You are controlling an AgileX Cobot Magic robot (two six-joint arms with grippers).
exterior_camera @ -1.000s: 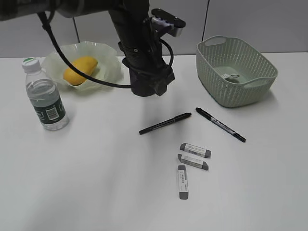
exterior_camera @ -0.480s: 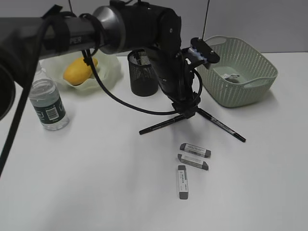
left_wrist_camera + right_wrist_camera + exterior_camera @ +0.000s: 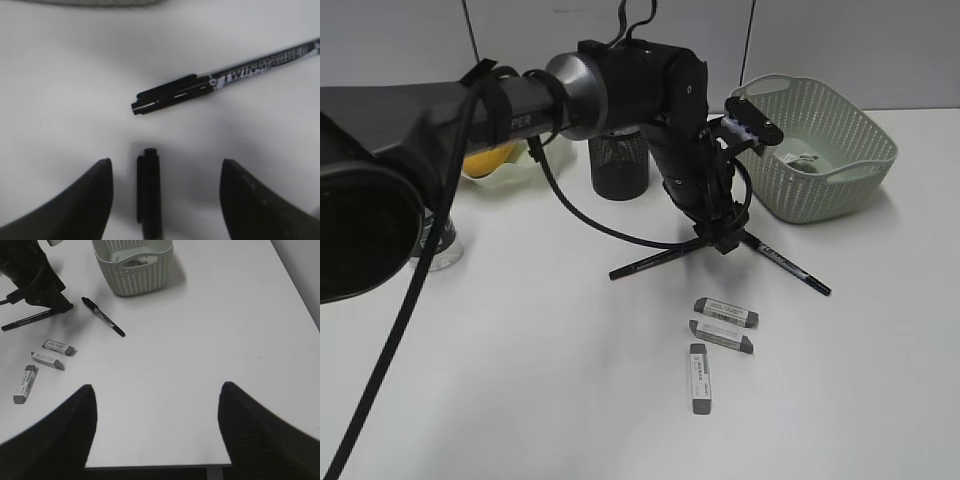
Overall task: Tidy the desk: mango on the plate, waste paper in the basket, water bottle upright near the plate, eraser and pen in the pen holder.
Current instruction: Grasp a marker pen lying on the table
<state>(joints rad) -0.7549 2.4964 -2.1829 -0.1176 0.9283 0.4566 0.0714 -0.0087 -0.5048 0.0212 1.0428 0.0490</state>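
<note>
since a second ago the left end effector [image 3: 722, 240] has swung from far centre, by the pen holder [image 3: 619, 165], down over the left pen [image 3: 660, 260]. its jaws stand spread either side of the pen tip, apparently touching nothing. the pen lies flat on the bench [image 3: 520, 380], the second pen [image 3: 220, 82] just beyond. the right end effector [image 3: 155, 430] hangs spread and empty.

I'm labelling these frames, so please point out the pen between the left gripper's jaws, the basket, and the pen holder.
pen [image 3: 148, 192]: left wrist view, on its black barrel.
basket [image 3: 840, 125]: exterior view, on its woven side wall.
pen holder [image 3: 617, 170]: exterior view, on its mesh wall.
</note>
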